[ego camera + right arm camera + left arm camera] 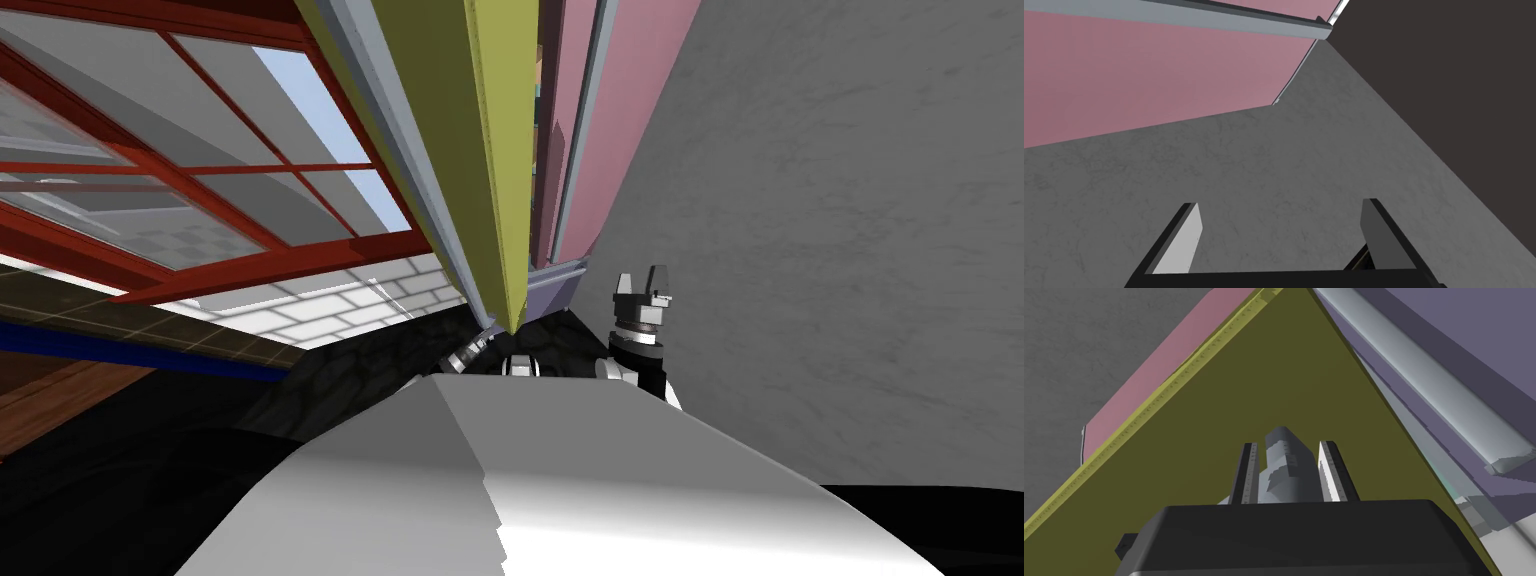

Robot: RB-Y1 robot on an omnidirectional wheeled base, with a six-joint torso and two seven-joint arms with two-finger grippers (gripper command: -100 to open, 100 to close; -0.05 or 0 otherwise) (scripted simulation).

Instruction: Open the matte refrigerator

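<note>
The refrigerator has an olive door (450,130) and a pink door (630,100) beside it. The olive door stands ajar, with a narrow gap (545,120) between the two. In the left wrist view my left gripper (1291,470) is open around a grey handle piece (1284,443) lying against the olive door (1264,388); the fingers stand on either side of it. My left forearm (466,354) reaches under that door's lower corner. My right gripper (640,290) is raised to the right of the pink door. It stands open (1281,235) with nothing between its fingers, facing a grey wall (1274,165).
A red-framed window (200,190) and a white brick wall (330,300) lie to the left. A grey wall (850,220) stands close on the right. A long pale grey bar (1424,383) on purple panels runs beside the olive door.
</note>
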